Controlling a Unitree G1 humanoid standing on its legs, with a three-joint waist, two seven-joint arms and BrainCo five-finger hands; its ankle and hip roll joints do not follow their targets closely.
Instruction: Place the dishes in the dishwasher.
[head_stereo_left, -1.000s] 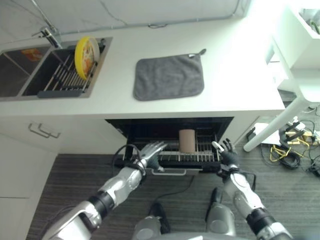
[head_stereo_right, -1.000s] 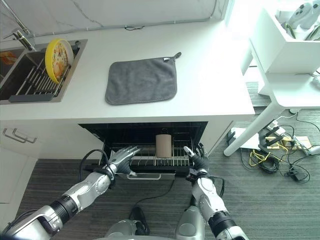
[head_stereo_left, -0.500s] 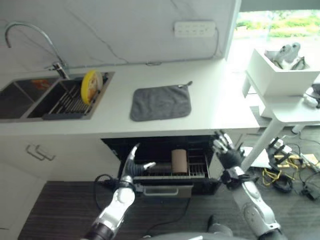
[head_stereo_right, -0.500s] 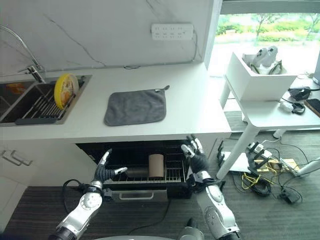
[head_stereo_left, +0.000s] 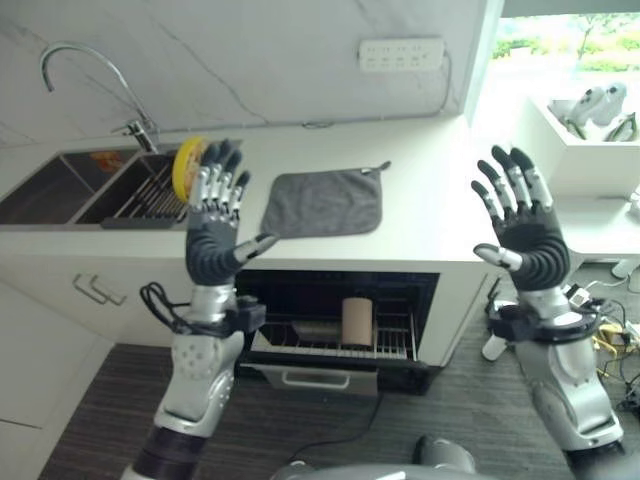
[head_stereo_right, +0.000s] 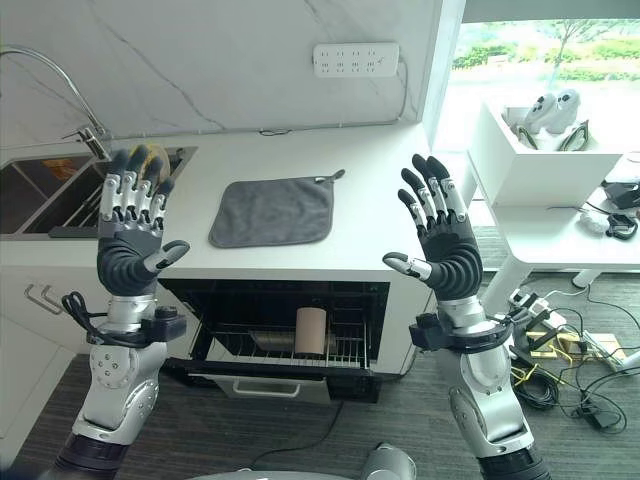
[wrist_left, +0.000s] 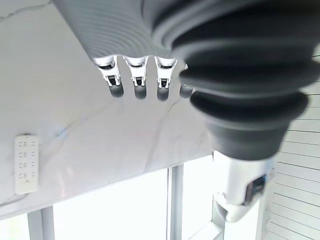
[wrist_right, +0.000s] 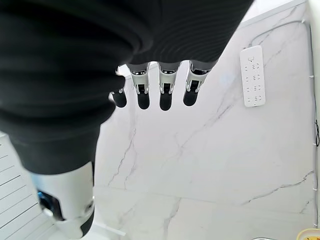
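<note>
The dishwasher (head_stereo_left: 400, 285) under the counter stands open, its wire rack (head_stereo_left: 395, 335) pulled out. A brown cup (head_stereo_left: 356, 320) lies on its side in the rack beside a flat dish (head_stereo_left: 315, 331). A yellow plate (head_stereo_left: 186, 165) stands on edge in the sink's drying rack (head_stereo_left: 140, 195), partly hidden behind my left hand. Both hands are raised high in front of the camera, palms facing away from me, fingers straight and spread. My left hand (head_stereo_left: 213, 235) is up at the left and my right hand (head_stereo_left: 528, 240) at the right. Neither holds anything.
A grey cloth (head_stereo_left: 322, 203) lies on the white counter (head_stereo_left: 430, 215). The sink (head_stereo_left: 60, 190) with a tap (head_stereo_left: 90, 75) is at the left. A white side table (head_stereo_left: 600, 215) with a white box (head_stereo_left: 590, 125) stands at the right, cables on the floor beneath it.
Both hands have risen from the dishwasher rack to above the counter, still spread open. The camera has tilted up, showing more of the wall.
</note>
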